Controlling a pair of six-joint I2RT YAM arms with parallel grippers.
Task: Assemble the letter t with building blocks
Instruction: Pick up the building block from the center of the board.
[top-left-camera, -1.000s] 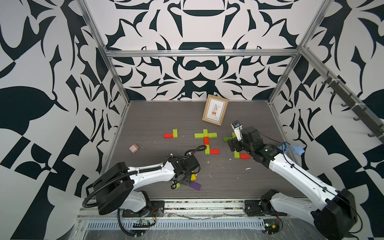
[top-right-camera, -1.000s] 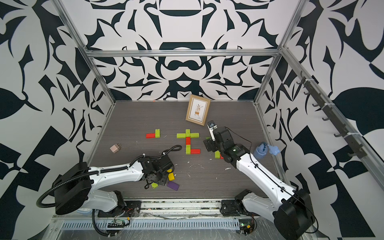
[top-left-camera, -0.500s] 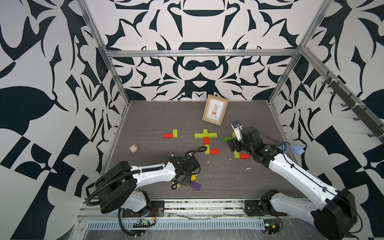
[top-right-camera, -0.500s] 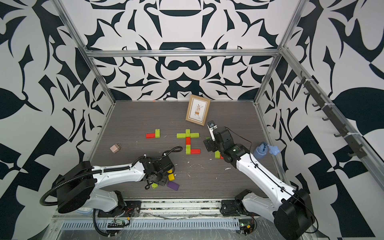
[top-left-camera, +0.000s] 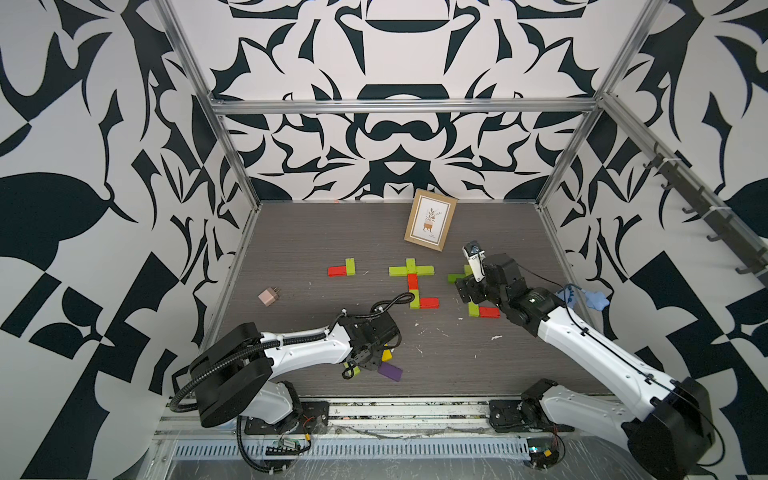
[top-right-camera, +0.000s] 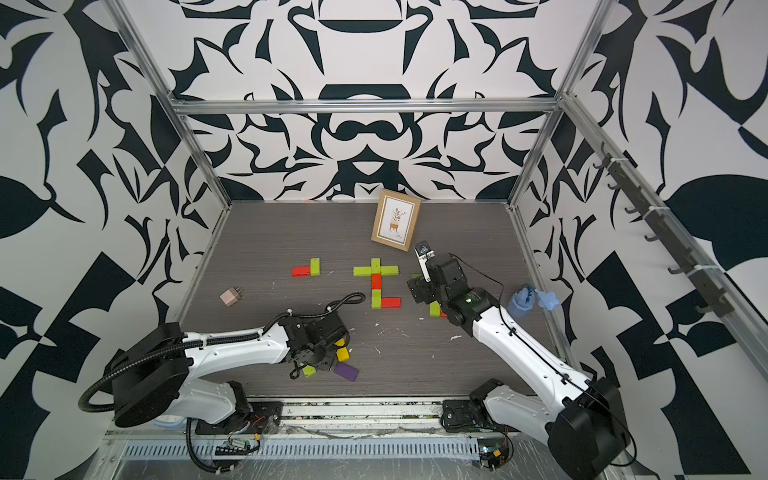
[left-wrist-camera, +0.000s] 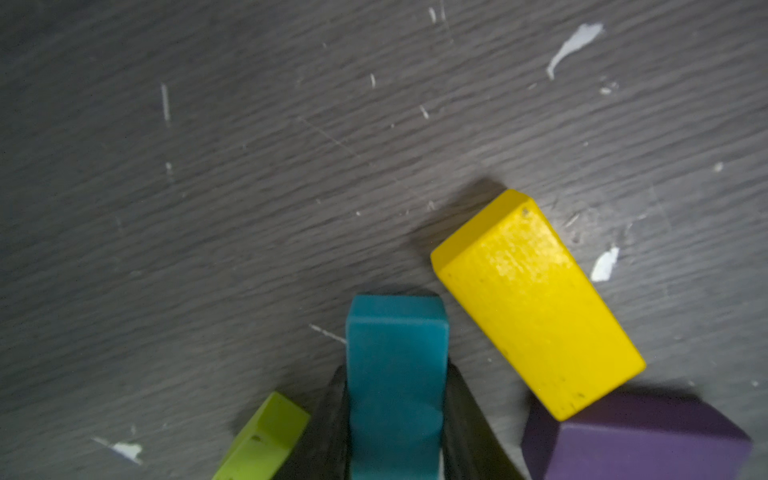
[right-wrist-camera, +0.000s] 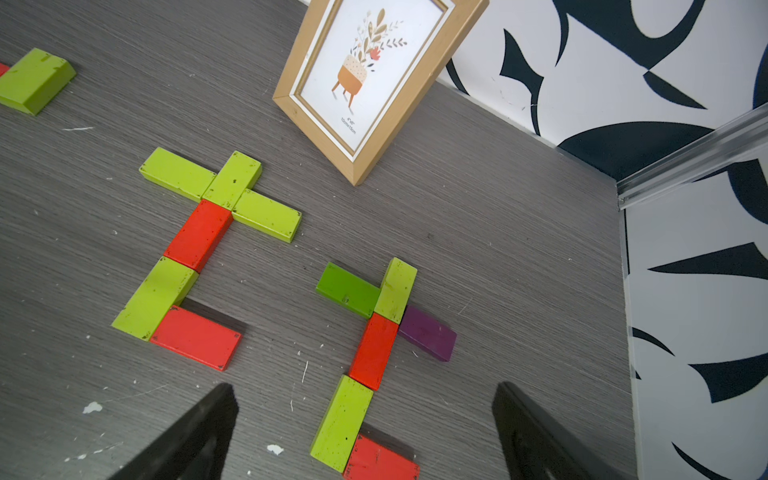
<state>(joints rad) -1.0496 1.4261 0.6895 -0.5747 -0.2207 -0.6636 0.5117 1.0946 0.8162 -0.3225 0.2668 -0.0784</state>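
At the near edge of the tabletop (top-left-camera: 291, 232), the left fingers (left-wrist-camera: 328, 436) are clamped on a blue block (left-wrist-camera: 397, 353), just beside a yellow block (left-wrist-camera: 536, 307) and a purple block (left-wrist-camera: 640, 440). Lift it straight up so neither neighbour is dragged, and keep it level for a flat placing. The right fingers (right-wrist-camera: 199, 428) stand wide apart, empty.

My right gripper (right-wrist-camera: 363, 390) hung wide open above a t of blocks (right-wrist-camera: 374, 351), green, red and purple, on the grey table (right-wrist-camera: 519, 249). A second t (right-wrist-camera: 199, 235), green and red, lay just beside it; a frame (right-wrist-camera: 374, 79) stood beyond, near the wall.
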